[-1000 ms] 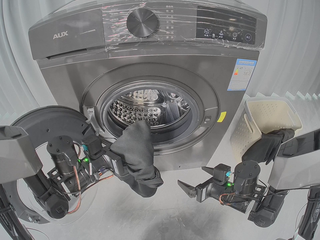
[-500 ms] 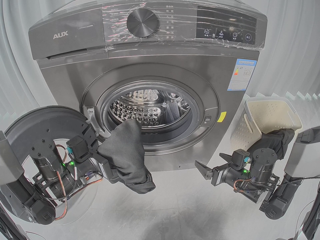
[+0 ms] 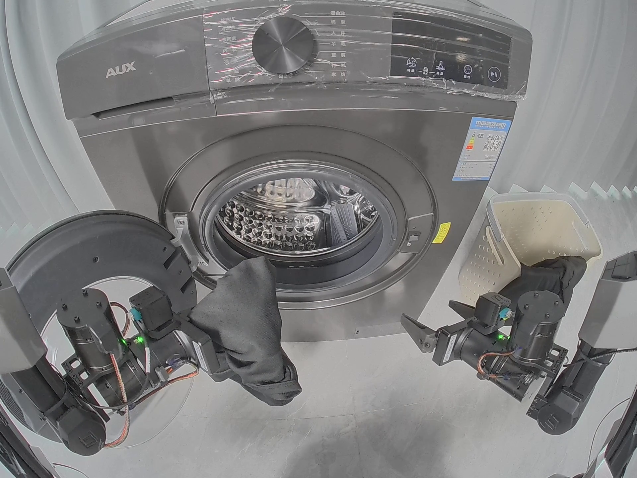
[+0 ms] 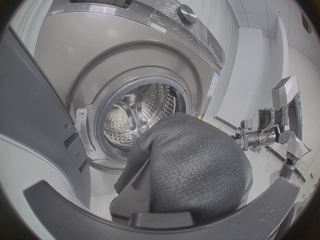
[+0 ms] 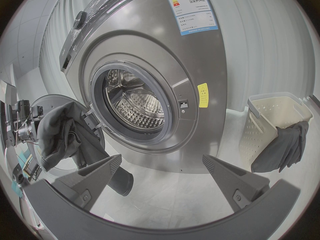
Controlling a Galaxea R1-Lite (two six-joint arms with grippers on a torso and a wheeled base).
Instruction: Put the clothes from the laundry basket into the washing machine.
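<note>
Washing machine is standing in the middle with its round door hanging wide open on the robot's left. I am seeing no cloth inside the steel drum. The laundry basket is sitting on the floor just beside the machine's right side, and a second garment is hanging over its front rim.

The dark garment is hanging from the left pincer, which seems to be pinching it, though the cloth is covering most of the fingers. One second ago the top of this garment was lying at the drum's lower lip. Now it is sitting lower and more to the left, below the opening and close to the door hinge, so the left arm is drawing back and not pushing in. I am judging that the first piece is not yet loaded and needs a new, higher approach.

The right pincer, spread wide and carrying nothing, is shifting toward the basket, probably preparing for the second garment.
</note>
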